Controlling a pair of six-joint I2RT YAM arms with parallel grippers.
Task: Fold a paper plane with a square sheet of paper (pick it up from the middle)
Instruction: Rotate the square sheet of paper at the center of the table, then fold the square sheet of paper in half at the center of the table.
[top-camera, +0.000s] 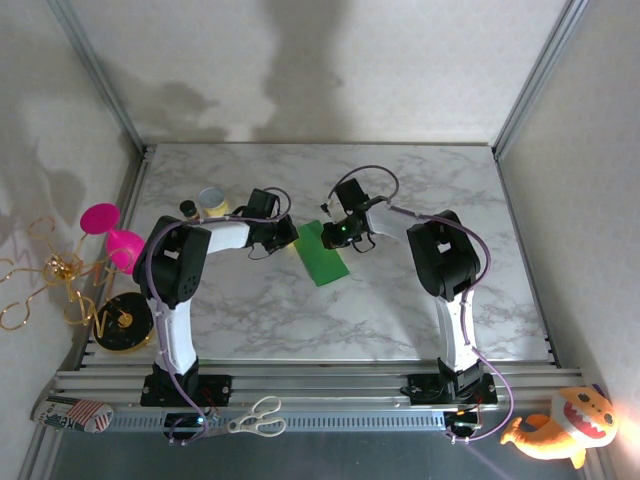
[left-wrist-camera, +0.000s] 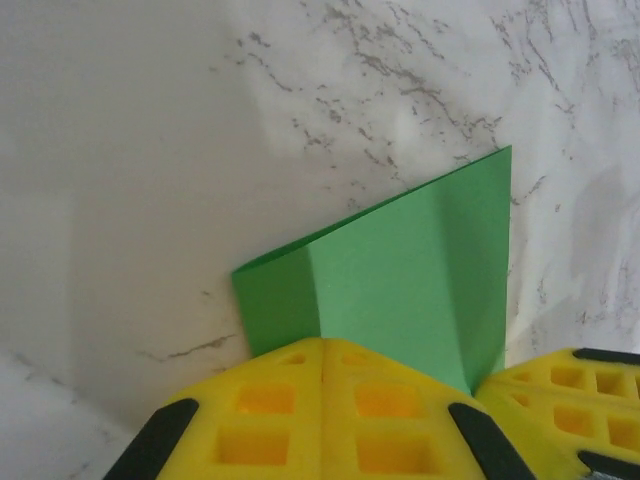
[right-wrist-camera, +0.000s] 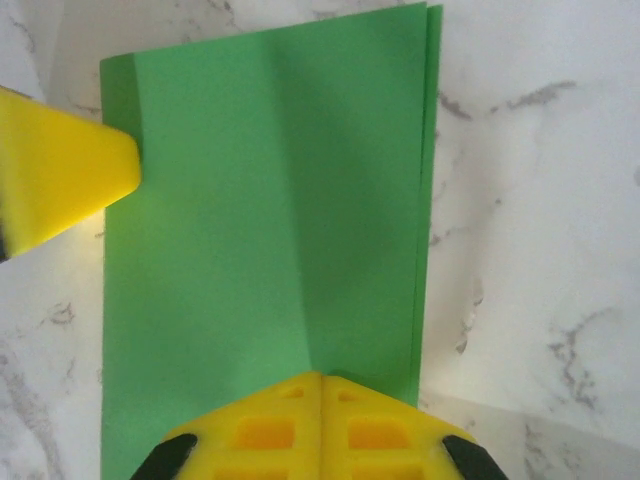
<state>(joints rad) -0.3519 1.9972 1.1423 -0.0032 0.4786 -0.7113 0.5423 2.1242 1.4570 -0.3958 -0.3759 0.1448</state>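
The green sheet of paper (top-camera: 322, 254), folded in half, lies flat mid-tabletop (top-camera: 400, 320), thin, light and easy to crumple, with the left hand (left-wrist-camera: 322, 350) and right hand (right-wrist-camera: 320, 380) both closed tight, tips touching its far end, so a gentle edge pinch looks best.

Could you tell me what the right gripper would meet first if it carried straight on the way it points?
The folded green paper, directly ahead of the shut right gripper; its tips seem to touch it, though depth is unclear. The marble table lies beneath.
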